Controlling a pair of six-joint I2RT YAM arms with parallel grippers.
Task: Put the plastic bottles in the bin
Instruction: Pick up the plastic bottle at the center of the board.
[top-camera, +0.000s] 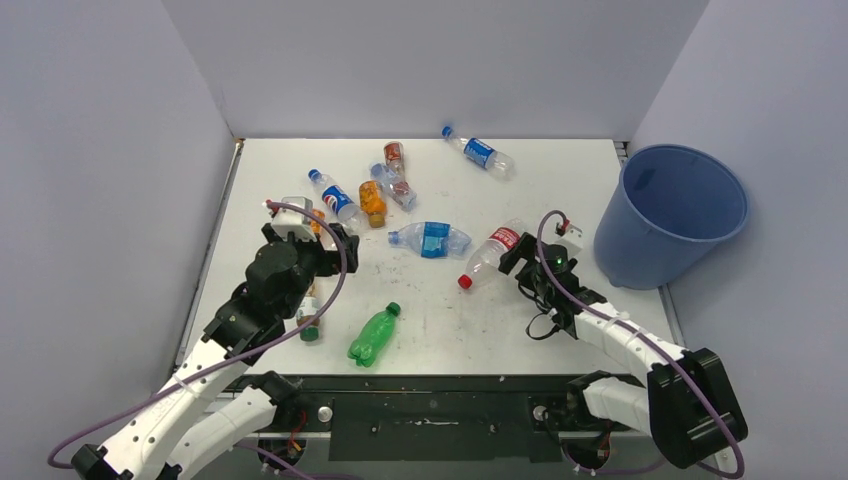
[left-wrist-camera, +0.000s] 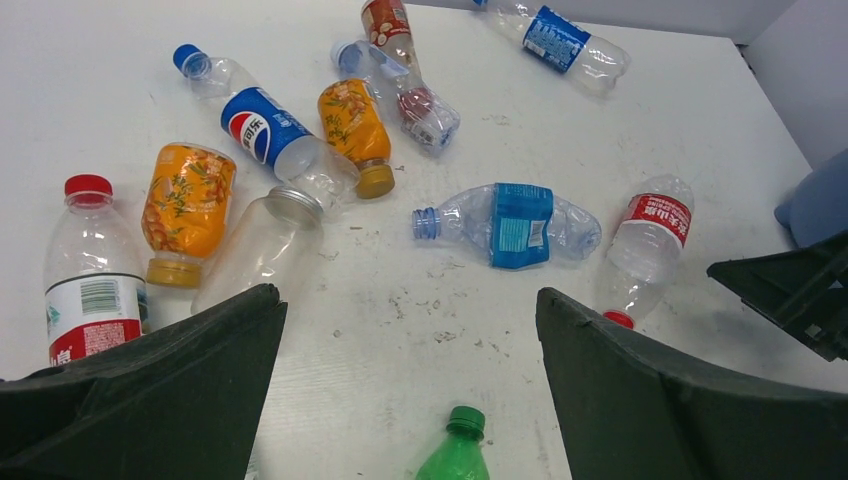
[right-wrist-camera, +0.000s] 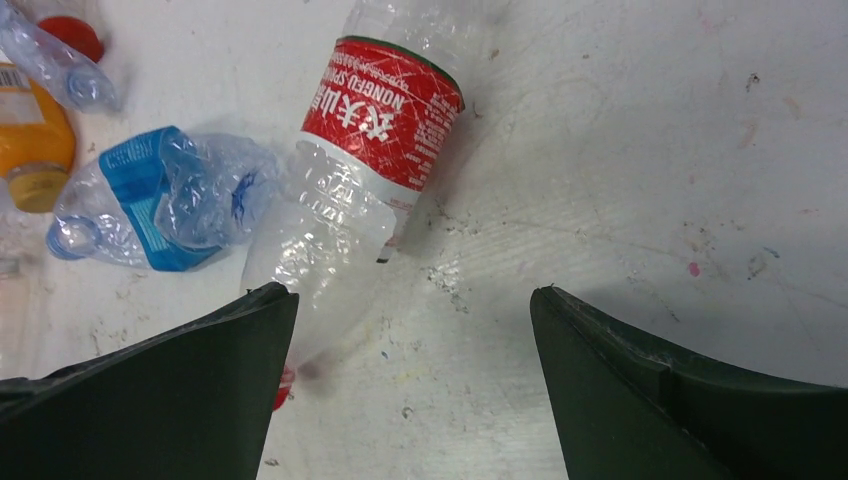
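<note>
Bottle first: your right gripper (right-wrist-camera: 410, 292) hovers with its jaws spread wide, but the crushed clear plastic bottle with the red label (right-wrist-camera: 375, 140) lies off toward its left finger (not centred). Nudge left, straddle the body, squeeze gently. The big round blue plastic bin (top-camera: 655, 250) stands near, on your right. The left gripper (left-wrist-camera: 410, 295) is spread and empty too.

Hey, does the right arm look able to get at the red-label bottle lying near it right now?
Probably yes. The right gripper is open just over the red-label bottle, which has nothing lying on it. The crushed blue-label bottle sits close beside it but looks out of the way.
</note>
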